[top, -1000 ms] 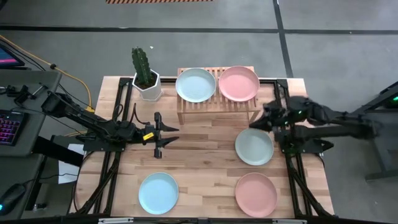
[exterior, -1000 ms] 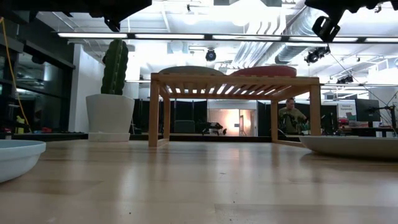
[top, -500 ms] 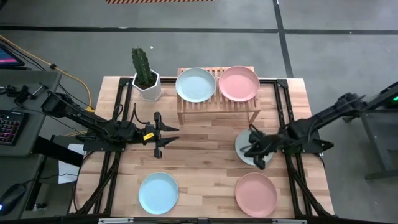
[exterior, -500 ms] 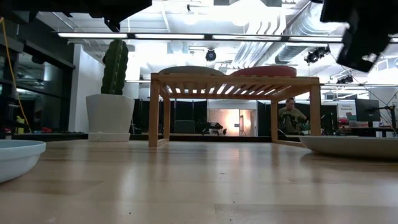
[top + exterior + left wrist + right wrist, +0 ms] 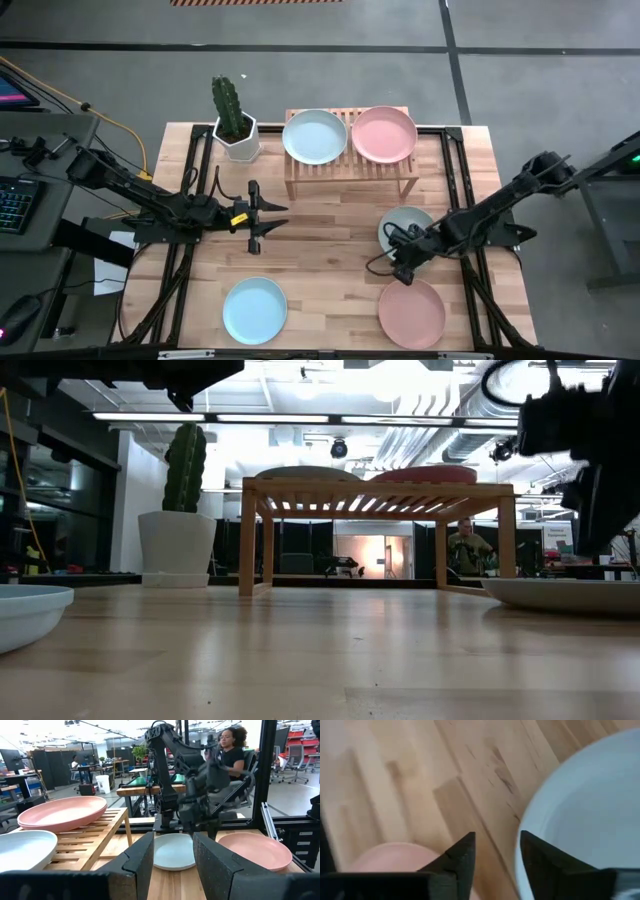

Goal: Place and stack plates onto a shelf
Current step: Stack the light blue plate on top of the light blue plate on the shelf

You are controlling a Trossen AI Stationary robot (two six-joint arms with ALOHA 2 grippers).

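Observation:
A pale mint plate (image 5: 410, 228) lies flat on the table at the right, with a pink plate (image 5: 411, 312) near the front edge and a light blue plate (image 5: 254, 310) at the front left. The wooden shelf (image 5: 350, 170) at the back carries a pale plate (image 5: 315, 136) and a pink plate (image 5: 384, 134) side by side. My right gripper (image 5: 497, 855) is open and points down over the mint plate's near-left rim (image 5: 535, 835), a little above it in the low view (image 5: 598, 480). At the table's left middle, my left gripper (image 5: 268, 215) waits open and level.
A cactus in a white pot (image 5: 235, 125) stands left of the shelf. Bare wood lies between the plates at the table's middle (image 5: 320, 250). Behind the table, past the right arm, a person (image 5: 230, 750) sits.
My right gripper has swung from beside the shelf's right end toward the table's near edge and down, tipping its fingers downward, and now hangs over the mint plate's near-left rim. No plate has moved.

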